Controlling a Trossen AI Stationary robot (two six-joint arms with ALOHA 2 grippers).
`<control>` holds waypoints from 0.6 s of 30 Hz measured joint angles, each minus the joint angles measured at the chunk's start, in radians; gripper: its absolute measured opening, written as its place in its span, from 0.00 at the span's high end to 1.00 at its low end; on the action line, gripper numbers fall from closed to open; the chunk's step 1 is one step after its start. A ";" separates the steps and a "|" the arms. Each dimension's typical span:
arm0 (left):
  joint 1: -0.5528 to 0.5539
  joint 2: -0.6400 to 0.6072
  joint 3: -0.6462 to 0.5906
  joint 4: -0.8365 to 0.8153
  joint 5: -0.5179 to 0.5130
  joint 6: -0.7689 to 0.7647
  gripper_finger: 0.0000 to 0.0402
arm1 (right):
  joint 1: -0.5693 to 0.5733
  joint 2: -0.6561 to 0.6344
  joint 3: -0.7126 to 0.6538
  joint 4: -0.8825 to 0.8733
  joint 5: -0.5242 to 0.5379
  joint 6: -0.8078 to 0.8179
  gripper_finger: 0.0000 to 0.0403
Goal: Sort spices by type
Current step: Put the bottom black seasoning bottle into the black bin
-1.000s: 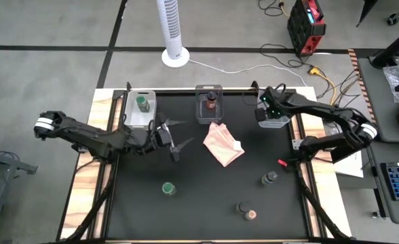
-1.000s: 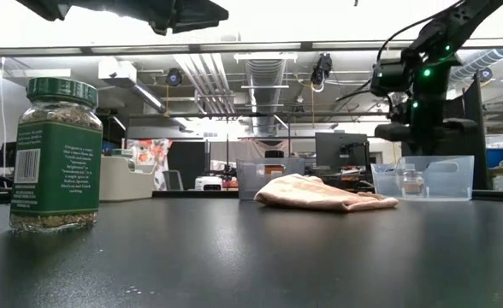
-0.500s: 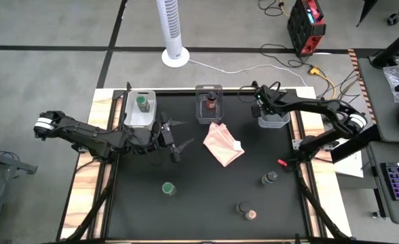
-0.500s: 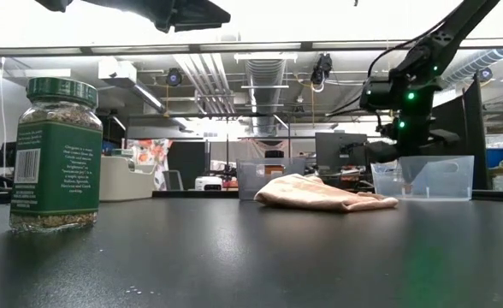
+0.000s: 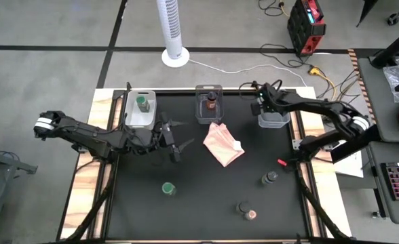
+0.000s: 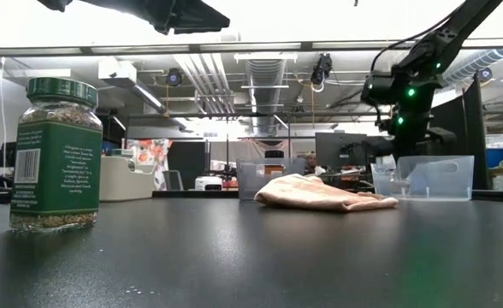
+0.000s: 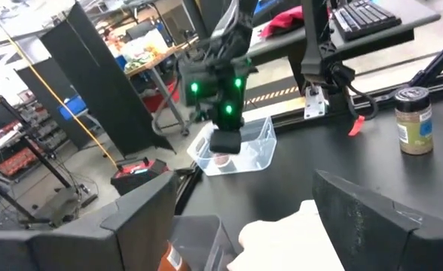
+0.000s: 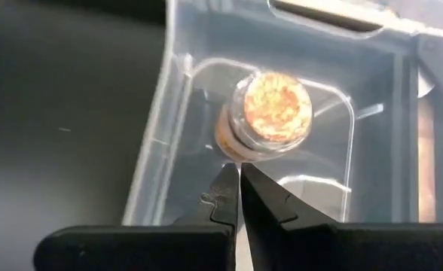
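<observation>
While suspended above the black mat, left gripper (image 5: 178,140) sits between the left bin (image 5: 140,116) and the pink cloth (image 5: 223,144), fingers spread wide, holding nothing. Left bin: one green-lidded jar (image 5: 141,102) inside. Loose on the mat nearer the front: a second green-lidded jar (image 5: 167,188), green label with white print and a barcode, wording too small to read. Middle bin (image 5: 209,112): one dark-lidded jar (image 5: 211,103). Front right of the mat: pinkish-lidded jar (image 5: 251,215) touching or just beside another jar, then a dark-lidded jar by the mat edge (image 5: 271,178). Right gripper (image 8: 239,183) poised over the right bin (image 8: 178,113), fingers pressed together, empty, tips just above a jar of orange flakes (image 8: 275,111) standing in that bin.
</observation>
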 joint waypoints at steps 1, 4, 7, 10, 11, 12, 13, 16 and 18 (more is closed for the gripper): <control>0.000 0.000 0.003 -0.012 0.000 -0.009 0.27 | 0.007 -0.020 0.000 -0.004 0.000 0.003 0.98; 0.000 0.000 0.006 -0.061 0.000 -0.035 0.27 | 0.041 -0.083 0.000 -0.029 -0.001 0.020 0.98; 0.000 -0.001 0.006 -0.107 0.000 -0.073 0.27 | 0.107 -0.144 0.000 -0.039 0.001 0.050 0.98; 0.000 -0.001 0.005 -0.166 0.000 -0.110 0.27 | 0.208 -0.189 -0.001 -0.023 0.004 0.083 0.98; 0.000 -0.001 0.005 -0.178 0.000 -0.121 0.27 | 0.244 -0.201 -0.001 -0.011 0.009 0.092 0.98; 0.000 -0.001 0.005 -0.187 0.000 -0.127 0.27 | 0.281 -0.210 -0.001 0.001 0.023 0.103 0.98; 0.000 -0.001 0.005 -0.193 0.001 -0.129 0.27 | 0.320 -0.217 -0.001 0.012 0.043 0.110 0.98; -0.005 -0.001 0.015 -0.236 0.001 -0.139 0.27 | 0.430 -0.228 -0.001 0.041 0.103 0.134 0.98; -0.016 -0.001 0.048 -0.307 0.002 -0.161 0.27 | 0.497 -0.230 -0.001 0.056 0.138 0.154 0.98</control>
